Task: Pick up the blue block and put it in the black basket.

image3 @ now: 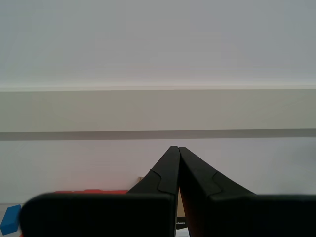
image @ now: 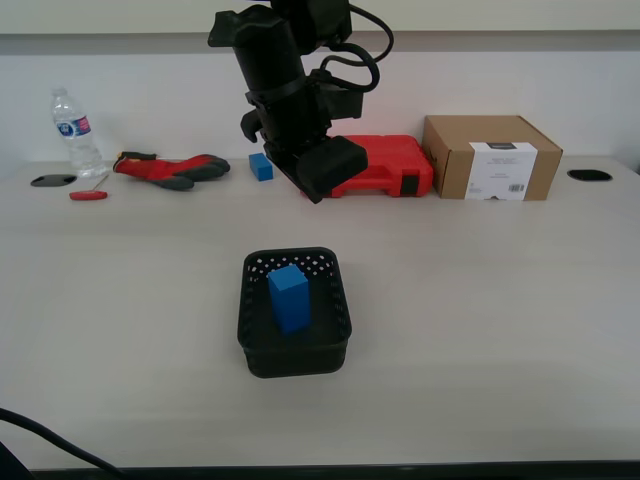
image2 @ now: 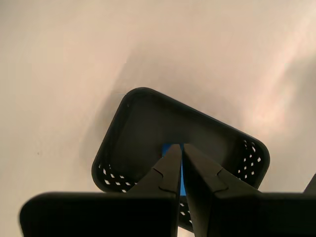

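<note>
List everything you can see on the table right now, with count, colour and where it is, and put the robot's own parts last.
blue block: 1, bright blue, upright inside basket
black basket: 1, table centre
small block: 1, darker blue, far side
glove: 1, red and black, beside bottle
water bottle: 1, clear, exterior view's left
screwdriver: 1, red
case: 1, red
cardboard box: 1, brown
my first gripper: shut, empty, above basket
my second gripper: shut, facing wall

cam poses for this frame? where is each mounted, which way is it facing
Exterior view: on my body, facing across the table to the wall; one arm shows above the black basket.
First wrist view: on my first gripper, looking down into the basket at the blue block.
Second wrist view: on my second gripper, facing the wall.
Shared: exterior and first wrist views show basket and block.
</note>
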